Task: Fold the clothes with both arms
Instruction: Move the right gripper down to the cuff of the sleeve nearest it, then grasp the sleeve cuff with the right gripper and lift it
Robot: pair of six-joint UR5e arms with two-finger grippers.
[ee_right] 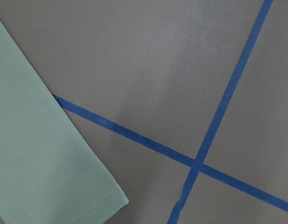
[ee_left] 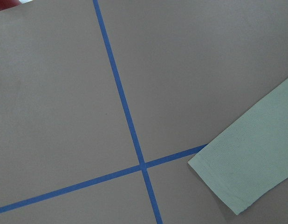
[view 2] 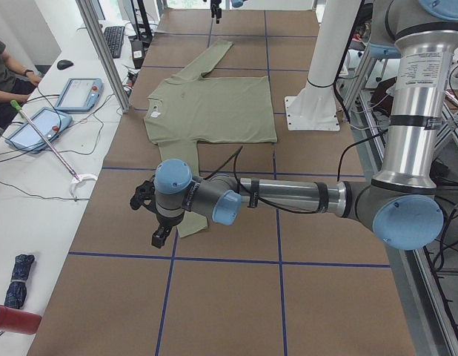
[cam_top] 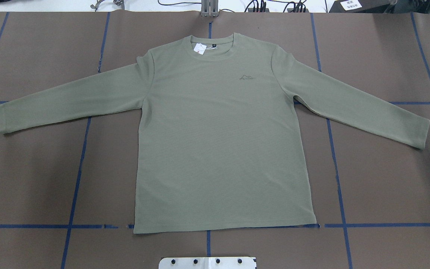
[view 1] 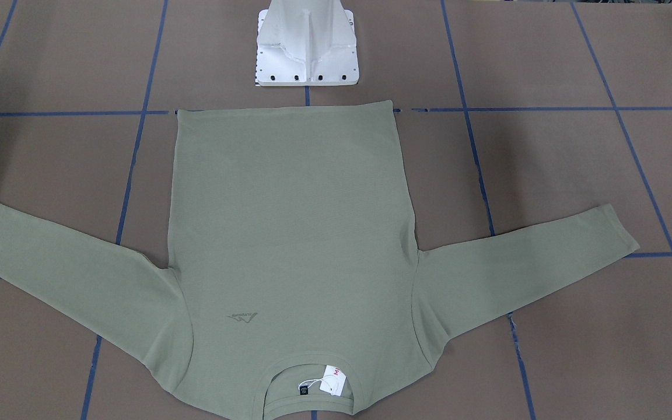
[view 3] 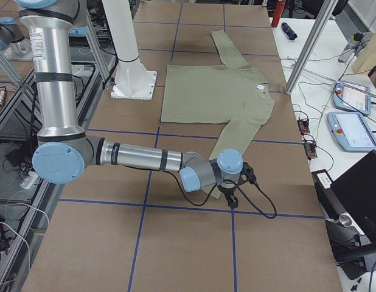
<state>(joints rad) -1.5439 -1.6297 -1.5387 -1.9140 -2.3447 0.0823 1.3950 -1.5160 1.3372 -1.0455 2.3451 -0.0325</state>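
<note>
1. The brown counter (cam_top: 32,168) carried the green shirt (cam_top: 218,142) flat, chest up, sleeves spread.
2. My left hand (view 2: 160,236) and right hand (view 3: 231,199) each hung, seemingly, over a sleeve cuff; whether wide or narrow, I couldn't tell.
3. A white tag (cam_top: 200,48) lay at the neck.

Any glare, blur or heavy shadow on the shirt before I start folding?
Overhead: shirt evenly lit and sharp, faint shadow below the sleeves. Front-facing: white pedestal looks washed out. Right wrist: cuff sharp, soft shadow and pale sheen on the table.
</note>
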